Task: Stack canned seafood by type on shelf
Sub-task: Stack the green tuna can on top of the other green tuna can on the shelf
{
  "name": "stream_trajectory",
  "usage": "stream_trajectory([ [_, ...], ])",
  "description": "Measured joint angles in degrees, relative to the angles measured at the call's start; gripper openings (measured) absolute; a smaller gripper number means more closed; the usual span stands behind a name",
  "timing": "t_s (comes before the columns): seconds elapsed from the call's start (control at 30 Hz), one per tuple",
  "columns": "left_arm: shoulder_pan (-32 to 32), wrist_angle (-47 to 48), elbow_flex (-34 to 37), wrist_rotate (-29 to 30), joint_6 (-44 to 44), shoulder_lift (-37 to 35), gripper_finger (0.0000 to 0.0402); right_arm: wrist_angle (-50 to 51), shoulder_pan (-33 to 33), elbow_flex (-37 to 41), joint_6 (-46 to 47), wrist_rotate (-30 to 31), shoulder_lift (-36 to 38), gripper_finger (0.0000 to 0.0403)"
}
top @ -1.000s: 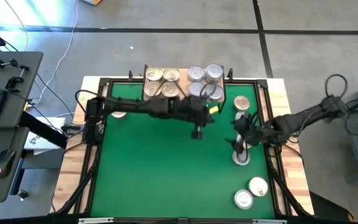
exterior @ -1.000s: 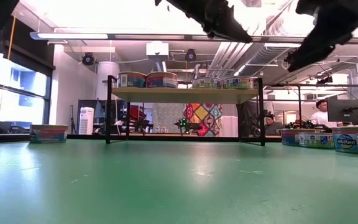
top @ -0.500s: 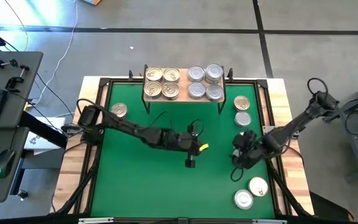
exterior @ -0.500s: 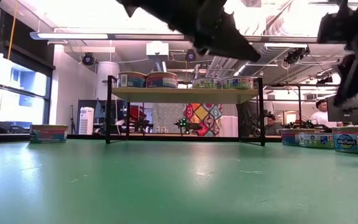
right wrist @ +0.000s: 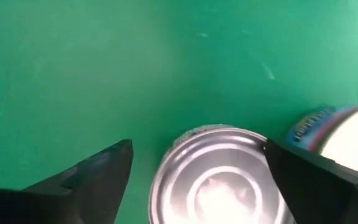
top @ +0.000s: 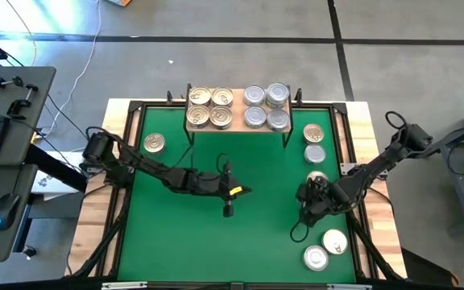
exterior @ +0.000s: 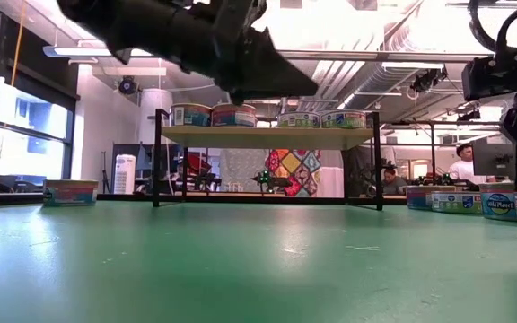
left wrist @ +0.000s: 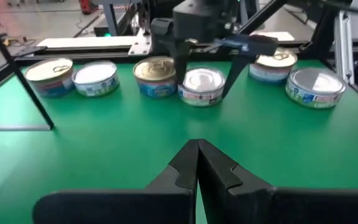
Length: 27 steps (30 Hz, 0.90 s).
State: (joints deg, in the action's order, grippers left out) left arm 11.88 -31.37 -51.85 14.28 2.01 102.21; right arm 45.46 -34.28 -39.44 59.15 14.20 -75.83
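Note:
The light-wood shelf (top: pixel 238 126) stands at the table's far edge; several gold-lidded tins (top: pixel 209 107) rest on its left half and several silver-lidded tins (top: pixel 266 106) on its right. A row of loose tins runs down the table's right side, and one gold tin (top: pixel 153 143) sits at the left. My right gripper (right wrist: pixel 197 149) is open over that row, one finger on each side of a silver tin (right wrist: pixel 219 183). In the high view this gripper (top: pixel 308 203) hides that tin. My left gripper (left wrist: pixel 197 148) is shut and empty above the table's middle (top: pixel 228 208). My right gripper comes from above, pointing down, with its fingers (left wrist: pixel 184 74) on either side of the silver tin's wall (left wrist: pixel 202 93). The tin stands flat on the table. I cannot tell whether the fingers touch it.
Other tins in the right-hand row: gold (top: pixel 313 133), silver (top: pixel 316 153), one just far of my right gripper (top: pixel 319 178), and two near the front edge (top: pixel 334 240), (top: pixel 316 258). A blue-labelled tin (right wrist: pixel 334 130) lies close beside the right gripper. Bare green table spreads across the middle and left (top: pixel 176 234).
My left gripper has drawn back from below the shelf toward the table's near-left and now hangs over the middle. My right gripper has moved toward the near edge along the tin row and come down around the silver tin. No tin has moved.

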Motion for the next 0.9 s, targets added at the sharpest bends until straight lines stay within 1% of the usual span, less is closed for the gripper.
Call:
stream_trajectory([
  [0.13, 0.0, -0.1, 0.6, 0.9, 0.5, -0.1, 0.0, -1.7, 0.2, 0.0, -3.6, -0.8, -0.7, 0.0329],
  [0.27, 0.3, 0.1, 0.6, 0.9, 0.5, 0.1, 0.0, -1.4, 0.6, 0.0, -5.0, -1.3, -0.7, 0.0291],
  [0.37, 0.6, 0.0, 0.6, 0.9, 0.4, 0.1, 0.0, -1.0, 1.5, 0.0, -5.7, -1.4, -0.7, 0.0258],
  [0.5, 0.6, 0.0, 0.6, 0.9, 0.4, 0.1, 0.0, -3.0, 3.2, 2.6, -6.7, -1.0, -0.4, 0.0209],
  [0.67, 0.5, -0.2, 0.6, 0.9, 0.4, 0.1, 0.0, -4.4, 5.0, 4.2, -5.8, 2.1, -0.6, 0.0146],
  [0.8, 0.5, -0.3, 0.6, 0.9, 0.4, 0.1, 0.0, -4.4, 7.1, 4.2, -5.8, 1.8, -0.6, 0.0101],
  [0.9, 0.5, -0.3, 0.6, 0.9, 0.4, 0.1, 0.0, -4.1, 7.6, 3.5, -8.3, 1.4, -0.6, 0.0075],
])
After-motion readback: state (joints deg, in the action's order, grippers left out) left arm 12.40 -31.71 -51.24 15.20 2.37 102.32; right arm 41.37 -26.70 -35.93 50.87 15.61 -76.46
